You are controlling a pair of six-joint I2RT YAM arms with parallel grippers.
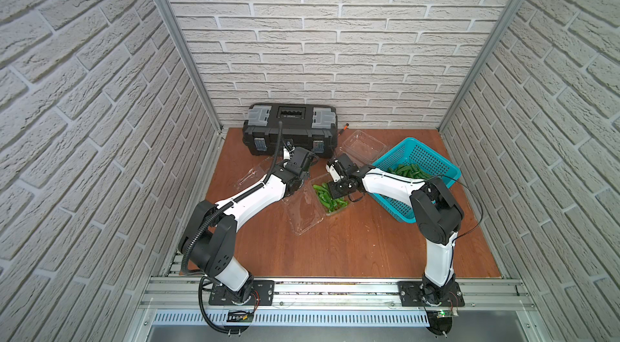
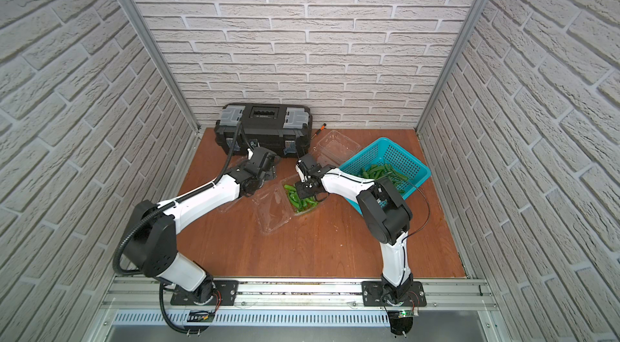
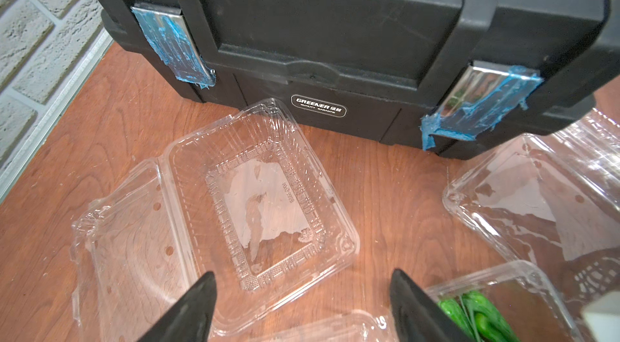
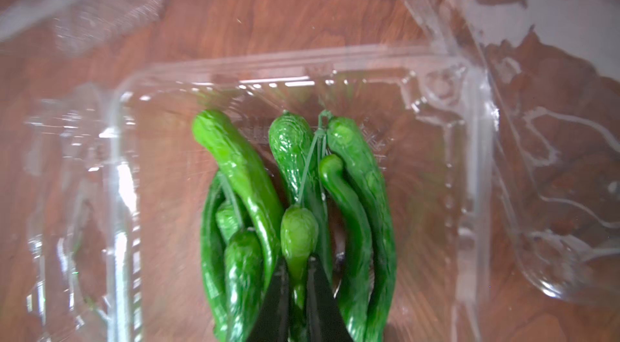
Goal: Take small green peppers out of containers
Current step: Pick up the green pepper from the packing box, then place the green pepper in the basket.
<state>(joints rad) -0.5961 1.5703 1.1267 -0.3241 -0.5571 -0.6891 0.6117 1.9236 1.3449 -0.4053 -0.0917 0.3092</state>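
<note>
By my reading the job is well past halfway. A pile of peppers (image 1: 407, 171) lies in the teal basket (image 1: 392, 204), and two clear boxes look empty. One is the left box (image 3: 268, 196) under the left gripper (image 3: 302, 278), which is spread wide with nothing in it. The other is the back box (image 1: 364, 145) beside the toolbox (image 1: 302, 132). The middle box (image 4: 288, 55), lid open on the table (image 1: 352, 249), holds the remaining heap of peppers (image 4: 241, 172). The right gripper (image 4: 297, 263) is pinched on the thin end of a short pepper (image 4: 298, 233) in that heap. Whether that pepper is lifted I cannot tell. In both top views the right arm (image 1: 389, 186) covers the pinch and part of the heap. The left arm (image 1: 255, 194) hides most of the left box, and the clear plastic edges are hard to trace.
</note>
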